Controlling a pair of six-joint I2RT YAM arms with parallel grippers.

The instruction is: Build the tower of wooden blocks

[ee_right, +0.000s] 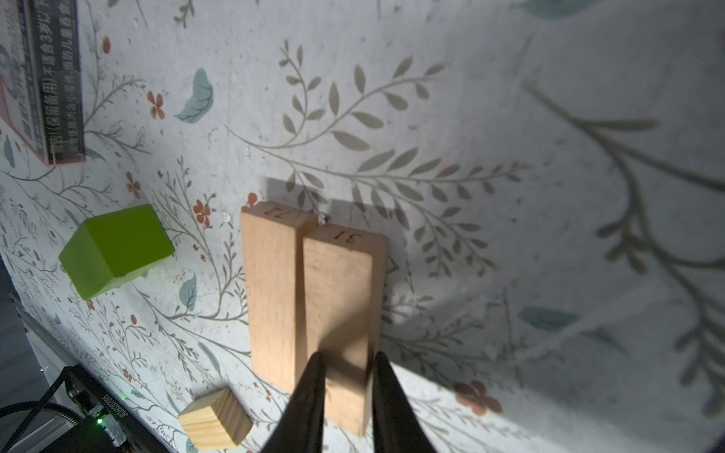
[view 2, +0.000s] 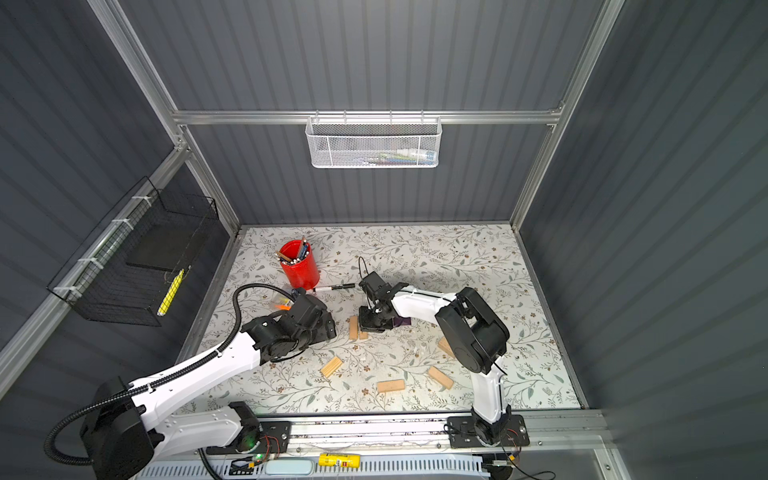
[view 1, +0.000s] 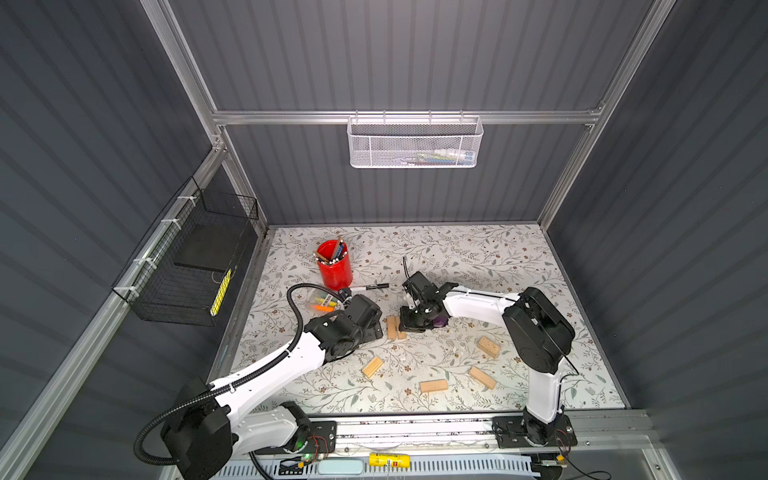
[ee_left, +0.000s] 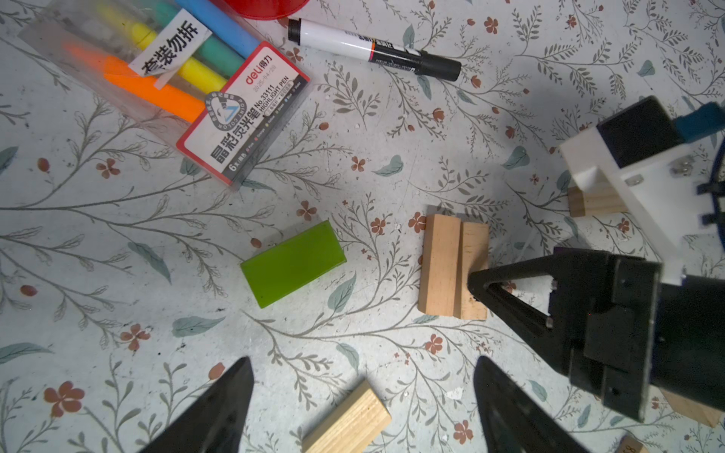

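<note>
Item 1 — my right gripper (ee_right: 345, 359): clenched on the near end of the wood brick marked 31 (ee_right: 337, 282), which lies on the flowered table (ee_right: 510, 117) touching the brick marked 72 (ee_right: 270, 290) alongside.

Item 2 — my left gripper (ee_left: 363, 364): jaws spread wide, gripping nothing. The lime-green block (ee_left: 292, 262) is ahead of its tips, and a pale brick (ee_left: 347, 421) lies below, between its fingers.

We count seven pale natural-wood rectangular bricks (view 1: 433, 385): six in a top view, and a seventh brick (ee_left: 594, 202) showing only in the left wrist view, right of the side-by-side pair (ee_left: 439, 270). We see one lime-green rectangular block (ee_left: 292, 263), one purple block (view 1: 441, 321), one red pen cup (view 1: 336, 266), one black-and-white marker (ee_left: 372, 49), one clear packet of highlighters (ee_left: 168, 90), one white mesh basket (view 1: 415, 143) and one black wire basket (view 1: 187, 266).
</note>
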